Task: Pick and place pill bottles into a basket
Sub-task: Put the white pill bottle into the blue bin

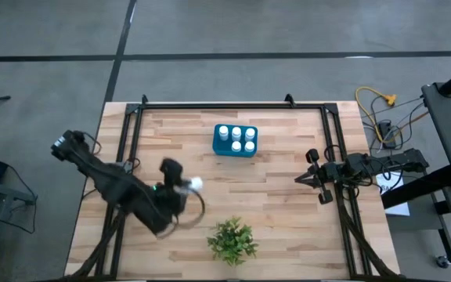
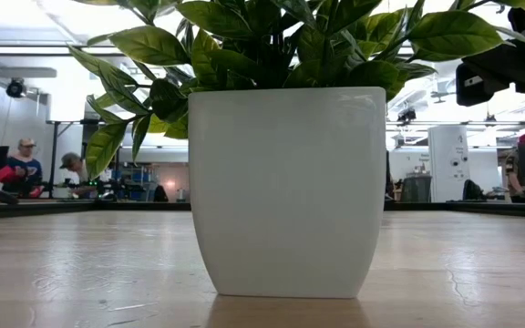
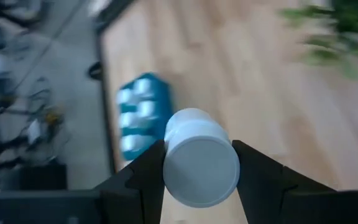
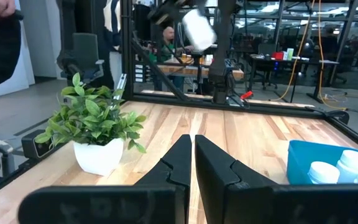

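The left gripper is clamped on a white pill bottle, holding it above the table, between the plant and the teal basket; no label or writing can be read on the bottle. Five more bottles stand in the basket near the table's far edge. The right gripper waits at the right edge, fingers pressed together and empty.

Five pill bottles in basket, plant well apart
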